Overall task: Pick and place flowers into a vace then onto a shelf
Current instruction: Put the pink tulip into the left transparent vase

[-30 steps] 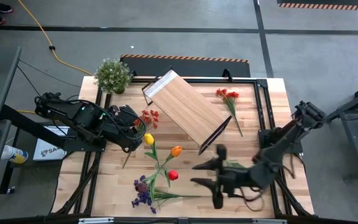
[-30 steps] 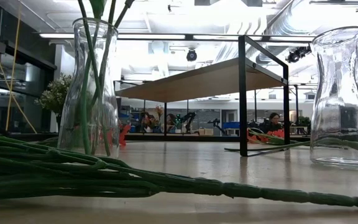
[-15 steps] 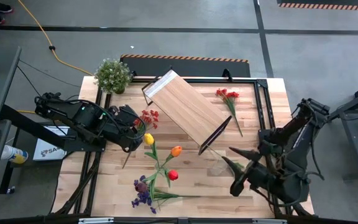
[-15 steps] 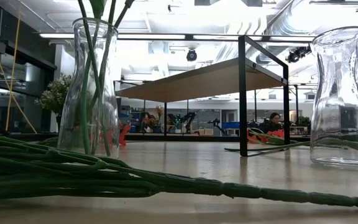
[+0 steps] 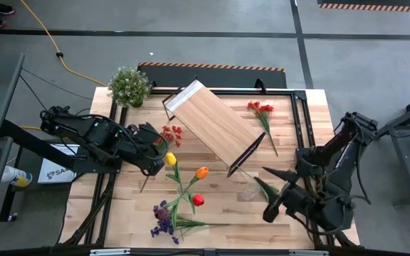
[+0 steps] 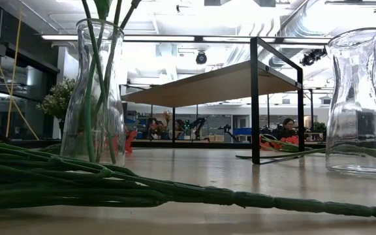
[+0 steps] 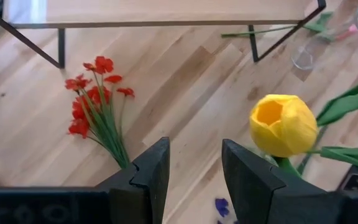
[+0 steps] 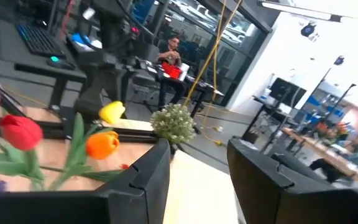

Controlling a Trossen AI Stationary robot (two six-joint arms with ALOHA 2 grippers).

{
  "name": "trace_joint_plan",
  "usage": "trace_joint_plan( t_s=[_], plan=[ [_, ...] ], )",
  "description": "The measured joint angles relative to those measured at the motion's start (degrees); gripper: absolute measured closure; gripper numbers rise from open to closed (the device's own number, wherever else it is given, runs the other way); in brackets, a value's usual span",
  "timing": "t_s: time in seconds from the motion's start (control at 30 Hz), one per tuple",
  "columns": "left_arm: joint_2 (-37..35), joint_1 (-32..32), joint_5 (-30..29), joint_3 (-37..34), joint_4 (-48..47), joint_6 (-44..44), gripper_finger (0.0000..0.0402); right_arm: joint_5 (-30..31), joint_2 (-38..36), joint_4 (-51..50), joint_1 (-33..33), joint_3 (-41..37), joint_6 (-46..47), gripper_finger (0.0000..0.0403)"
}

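Observation:
The shelf (image 5: 212,124) stands slantwise on the far middle of the table. A glass vase (image 6: 100,91) holds green stems; the yellow (image 5: 170,158), orange (image 5: 202,172) and red (image 5: 198,200) tulips fan out above it. A purple spray (image 5: 164,219) lies near the near edge. An empty glass vase (image 5: 250,192) stands by the shelf's near leg. My left gripper (image 5: 158,153) is open above the stems of a red spray (image 7: 95,93), beside the yellow tulip (image 7: 283,124). My right gripper (image 5: 267,193) is open, just right of the empty vase, pointing left.
A second red spray (image 5: 262,110) lies on the table right of the shelf. A bushy potted plant (image 5: 129,85) stands at the far left corner. Long green stems (image 6: 77,179) lie across the near table. People sit in the room beyond the table.
My right gripper has drawn back toward the table's right edge, away from the middle of the table, and then held still. The flowers, vases and shelf have stayed where they were.

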Motion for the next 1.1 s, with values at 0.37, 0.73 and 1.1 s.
trace_joint_plan(
  t_s=[0.37, 0.73, 1.1],
  plan=[
    [0.5, 0.0, 1.8, 0.0, 1.1, 0.0, 0.0222, -0.1, -12.3, -27.1, -3.6, -0.1, 18.6, 0.0252],
    [1.4, 0.0, 0.8, 0.0, 1.1, 0.1, 0.0222, -19.9, -29.0, -57.7, -5.0, -0.1, 47.4, 0.0252],
    [1.4, 0.0, -1.1, 0.0, 4.3, -1.8, 0.0222, -56.1, -29.0, -86.3, -11.1, -0.1, 76.5, 0.0252]
  ],
)
